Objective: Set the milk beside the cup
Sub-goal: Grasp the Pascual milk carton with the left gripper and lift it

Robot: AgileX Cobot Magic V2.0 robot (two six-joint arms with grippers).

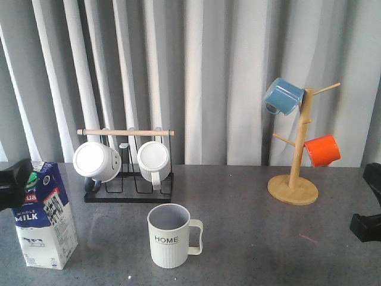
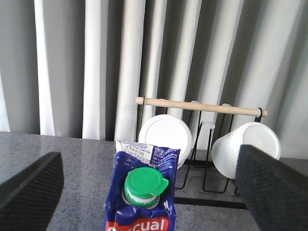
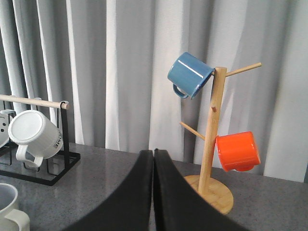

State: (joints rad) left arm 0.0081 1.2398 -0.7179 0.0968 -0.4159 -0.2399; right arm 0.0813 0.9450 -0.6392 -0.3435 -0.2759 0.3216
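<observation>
The milk (image 1: pixel 44 214) stands upright on the bench well left of the cup (image 1: pixel 171 235), ungrasped, as the left gripper (image 2: pixel 149 192) hovers with jaws spread wide to straddle it, while the right gripper (image 3: pixel 153 192) idles, jaws clenched empty.

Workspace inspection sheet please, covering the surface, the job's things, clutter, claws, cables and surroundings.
Surface: grey speckled table, no spills seen.
Job's things: milk carton upright at the front left, green cap on; HOME cup upright at front centre, handle to the right, well apart from the carton.
Clutter: black rack holding two white mugs; wooden mug tree with a blue mug and an orange mug.
Claws: left claw open, fingers either side of the carton top; right claw shut, empty.
Cables: nothing seen.
Surroundings: pale pleated curtain behind.
</observation>
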